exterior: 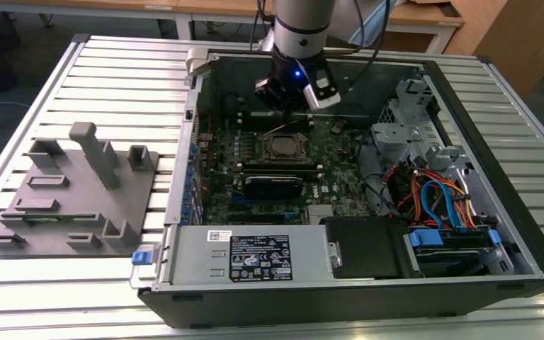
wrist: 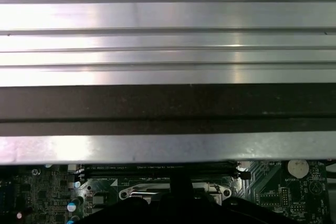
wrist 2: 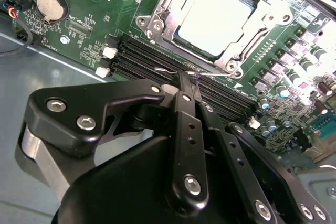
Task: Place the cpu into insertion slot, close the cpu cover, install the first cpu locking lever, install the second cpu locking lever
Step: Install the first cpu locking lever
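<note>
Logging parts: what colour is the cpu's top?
The cpu is silvery-grey, clearest in the second wrist view.

A black label [exterior: 260, 256] bearing white print and small symbols is seen on the top of the grey power supply box [exterior: 196, 263] in the exterior view. A small white sticker [exterior: 218, 235] with dark marks is stuck just beside it on the same box. The print on both is too small to be read. Fine white lettering is printed on the green circuit board [wrist 2: 89, 40] around the coin cell [wrist 2: 51, 5] in both wrist views, and it cannot be read surely. No marking can be made out on the pale top of the cpu [wrist 2: 220, 19].
</note>
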{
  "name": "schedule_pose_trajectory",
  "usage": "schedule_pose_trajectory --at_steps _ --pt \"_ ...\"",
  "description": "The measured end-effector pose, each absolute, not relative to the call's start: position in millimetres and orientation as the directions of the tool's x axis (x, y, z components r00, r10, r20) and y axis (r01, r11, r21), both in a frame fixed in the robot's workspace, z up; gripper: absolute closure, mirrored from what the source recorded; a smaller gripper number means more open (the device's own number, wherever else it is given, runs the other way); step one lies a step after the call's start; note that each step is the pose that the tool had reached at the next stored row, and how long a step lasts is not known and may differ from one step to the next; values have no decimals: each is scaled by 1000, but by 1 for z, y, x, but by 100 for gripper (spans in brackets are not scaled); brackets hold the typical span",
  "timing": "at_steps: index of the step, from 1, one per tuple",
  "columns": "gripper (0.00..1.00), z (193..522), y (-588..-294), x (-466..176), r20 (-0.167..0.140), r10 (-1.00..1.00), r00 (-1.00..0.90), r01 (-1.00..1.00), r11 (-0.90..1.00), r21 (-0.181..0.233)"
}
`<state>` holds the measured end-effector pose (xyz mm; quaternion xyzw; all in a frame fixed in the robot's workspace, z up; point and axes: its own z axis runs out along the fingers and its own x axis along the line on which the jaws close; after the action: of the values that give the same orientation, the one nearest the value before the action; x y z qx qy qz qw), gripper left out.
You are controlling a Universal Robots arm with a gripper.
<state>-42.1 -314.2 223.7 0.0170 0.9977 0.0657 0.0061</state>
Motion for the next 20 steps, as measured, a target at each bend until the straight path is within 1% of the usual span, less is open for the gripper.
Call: schedule_pose_trajectory --at_steps 20 --pt "89 213 -314 -32 -10 35 -999 33 991 131"
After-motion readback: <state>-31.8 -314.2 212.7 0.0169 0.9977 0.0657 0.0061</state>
